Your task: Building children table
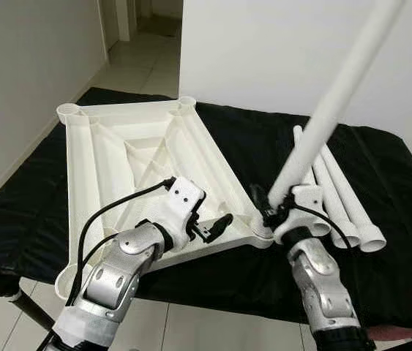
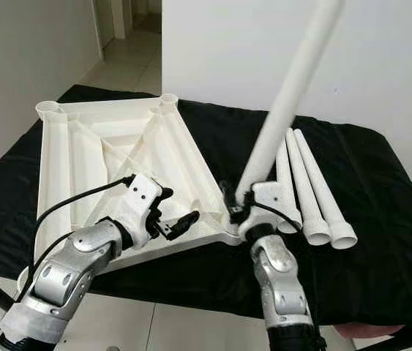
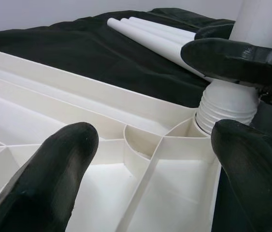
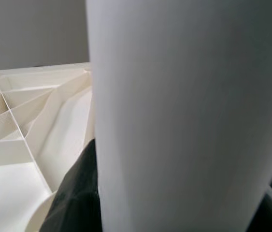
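Now table leg [image 1: 330, 110] tilts up-right from tabletop [image 1: 88, 168] corner.

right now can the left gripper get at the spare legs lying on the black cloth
Probably not easily. The left gripper hovers open over the tabletop near its front corner, and the right gripper, holding the upright leg, stands between it and the spare legs. The right arm is closer.

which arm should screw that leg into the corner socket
Right. The right gripper already clamps the white leg standing in the tabletop's near corner socket; the left gripper hovers open over the rim.
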Tool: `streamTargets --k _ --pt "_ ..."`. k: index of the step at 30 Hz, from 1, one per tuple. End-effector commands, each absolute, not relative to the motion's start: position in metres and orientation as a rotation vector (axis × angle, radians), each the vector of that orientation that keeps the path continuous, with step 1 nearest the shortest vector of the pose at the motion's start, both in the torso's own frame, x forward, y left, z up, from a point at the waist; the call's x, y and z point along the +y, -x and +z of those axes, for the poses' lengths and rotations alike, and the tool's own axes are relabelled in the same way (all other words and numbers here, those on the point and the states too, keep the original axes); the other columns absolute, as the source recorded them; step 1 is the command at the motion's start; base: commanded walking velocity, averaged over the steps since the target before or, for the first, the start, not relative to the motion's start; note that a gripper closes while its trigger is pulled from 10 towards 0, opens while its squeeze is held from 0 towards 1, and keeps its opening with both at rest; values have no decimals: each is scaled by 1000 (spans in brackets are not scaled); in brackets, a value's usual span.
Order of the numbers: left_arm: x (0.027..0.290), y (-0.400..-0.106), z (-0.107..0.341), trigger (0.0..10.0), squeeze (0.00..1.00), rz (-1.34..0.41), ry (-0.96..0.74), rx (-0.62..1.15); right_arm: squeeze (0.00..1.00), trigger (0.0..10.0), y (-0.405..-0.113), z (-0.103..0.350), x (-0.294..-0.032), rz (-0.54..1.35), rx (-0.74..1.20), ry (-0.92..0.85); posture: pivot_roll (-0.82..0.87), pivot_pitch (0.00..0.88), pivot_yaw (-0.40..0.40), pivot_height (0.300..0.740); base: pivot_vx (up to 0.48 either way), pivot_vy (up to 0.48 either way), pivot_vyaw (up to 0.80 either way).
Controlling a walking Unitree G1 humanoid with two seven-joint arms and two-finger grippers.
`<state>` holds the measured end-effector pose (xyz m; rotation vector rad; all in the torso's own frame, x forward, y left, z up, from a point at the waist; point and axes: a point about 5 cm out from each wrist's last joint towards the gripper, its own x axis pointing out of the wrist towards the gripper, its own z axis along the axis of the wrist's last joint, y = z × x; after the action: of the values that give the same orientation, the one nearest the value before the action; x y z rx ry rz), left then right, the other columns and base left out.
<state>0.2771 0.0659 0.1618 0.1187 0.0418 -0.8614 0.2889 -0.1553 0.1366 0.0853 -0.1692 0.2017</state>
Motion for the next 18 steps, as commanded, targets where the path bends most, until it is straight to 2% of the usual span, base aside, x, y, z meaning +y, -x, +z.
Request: streamTargets --k 1,5,18 --pt "65 -276 164 10000 0 -865 -122 22 0 10000 -287 121 -166 174 -107 -91 -2 0 -80 740 0 0 0" --pt "65 -273 166 10000 0 -877 -112 10 0 10000 -288 118 -167 175 -103 -94 -3 0 -75 740 0 0 0" --pt "68 -266 165 10000 0 -917 -103 18 0 10000 -286 115 -155 388 -163 115 -6 0 -73 740 0 0 0"
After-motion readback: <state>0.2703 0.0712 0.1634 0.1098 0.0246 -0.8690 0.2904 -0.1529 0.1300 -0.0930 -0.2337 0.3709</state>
